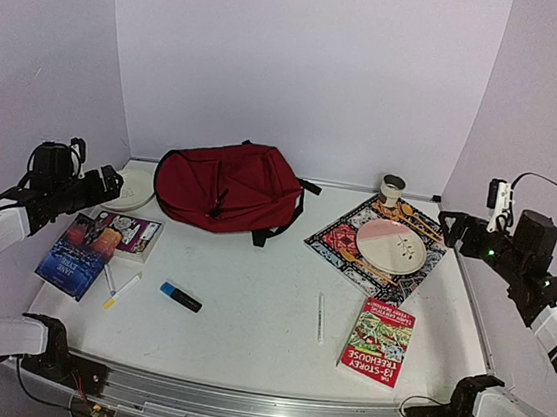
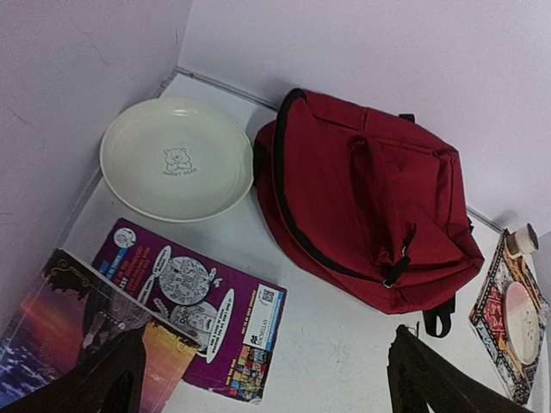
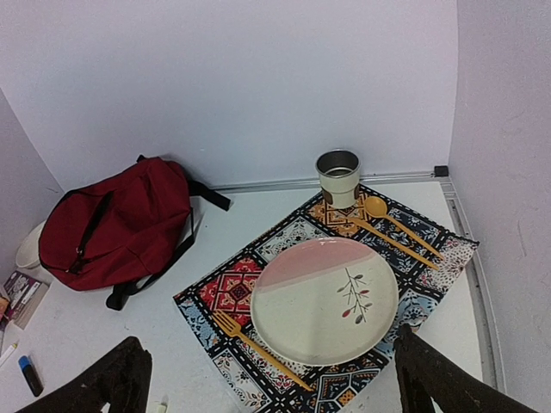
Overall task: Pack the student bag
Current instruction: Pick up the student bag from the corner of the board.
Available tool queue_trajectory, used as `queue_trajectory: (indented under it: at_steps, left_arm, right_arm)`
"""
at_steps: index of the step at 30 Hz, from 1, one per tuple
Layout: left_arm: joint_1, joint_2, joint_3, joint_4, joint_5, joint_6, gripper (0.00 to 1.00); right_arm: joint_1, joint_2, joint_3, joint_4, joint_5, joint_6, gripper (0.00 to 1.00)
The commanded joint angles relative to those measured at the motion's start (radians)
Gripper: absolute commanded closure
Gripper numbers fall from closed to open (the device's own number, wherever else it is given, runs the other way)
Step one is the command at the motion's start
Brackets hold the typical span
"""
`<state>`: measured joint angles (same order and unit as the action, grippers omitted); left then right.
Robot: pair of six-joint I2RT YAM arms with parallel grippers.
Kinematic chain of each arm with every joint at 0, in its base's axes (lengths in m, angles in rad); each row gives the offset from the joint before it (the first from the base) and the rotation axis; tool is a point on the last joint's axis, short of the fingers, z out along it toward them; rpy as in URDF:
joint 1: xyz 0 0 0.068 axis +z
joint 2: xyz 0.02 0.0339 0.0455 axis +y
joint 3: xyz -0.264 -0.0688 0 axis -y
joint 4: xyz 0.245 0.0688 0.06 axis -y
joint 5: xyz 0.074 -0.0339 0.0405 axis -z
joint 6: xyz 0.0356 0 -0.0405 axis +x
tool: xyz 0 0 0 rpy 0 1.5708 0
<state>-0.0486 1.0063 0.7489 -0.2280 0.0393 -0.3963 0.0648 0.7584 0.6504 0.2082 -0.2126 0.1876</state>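
1. We find the student bag (image 1: pixel 228 188) to be a dark red fabric backpack with black zip lines and black straps, the largest item on the counter (image 1: pixel 258 297). It lies flat and slumped, and its zip looks drawn closed in the left wrist view.
2. It sits at the back of the counter, left of centre, close to the rear wall. Its long axis runs roughly left to right, with black strap ends trailing from its right end.
3. Left end effector (image 1: pixel 112 184): jaws spread wide, nothing held, raised over the counter's left edge.
4. Left of the bag, a cream plate (image 2: pixel 176 159) lies just beside it. Nearer us are a purple book (image 2: pixel 194 314) and a blue book (image 1: pixel 77 254), touching each other.
5. In front lie a white marker (image 1: pixel 120 291), a blue highlighter (image 1: pixel 180 297) and a white pen (image 1: pixel 319 317), all apart from the bag.
6. Right of the bag, near its straps, a patterned placemat (image 1: pixel 340 241) carries a pink-and-white plate (image 1: pixel 390 245) and wooden cutlery (image 3: pixel 392 228), with a cup (image 1: pixel 391 189) at its far corner. A red book (image 1: pixel 379 341) lies nearer us.
7. Right end effector (image 1: pixel 449 230): jaws spread wide, nothing held, raised over the right edge.
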Motion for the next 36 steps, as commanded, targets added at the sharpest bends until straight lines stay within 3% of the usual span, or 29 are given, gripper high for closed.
queue_trajectory:
  at_steps: [1, 10, 16, 25, 30, 36]
  left_arm:
    - [0.004, 0.160, 0.088, 0.100, 0.103, -0.082, 0.01]
    - [0.004, 0.547, 0.238, 0.292, 0.224, -0.269, 0.01]
    - [0.004, 0.792, 0.415, 0.309, 0.256, -0.345, 0.02]
    - [0.003, 1.002, 0.545, 0.313, 0.292, -0.408, 0.15]
    - [-0.024, 1.036, 0.578, 0.316, 0.313, -0.404, 0.36]
    - [-0.062, 1.039, 0.603, 0.325, 0.351, -0.427, 0.80]
  right_arm:
    - [-0.006, 0.023, 0.046, 0.060, -0.079, 0.008, 0.02]
    - [-0.006, 0.065, 0.043, 0.081, -0.119, 0.024, 0.02]
    - [-0.006, 0.084, 0.055, 0.072, -0.139, 0.036, 0.02]
    - [-0.004, 0.047, 0.006, 0.114, -0.128, 0.111, 0.02]
    - [-0.002, 0.036, -0.004, 0.114, -0.122, 0.119, 0.02]
    - [0.001, 0.026, -0.011, 0.115, -0.097, 0.148, 0.02]
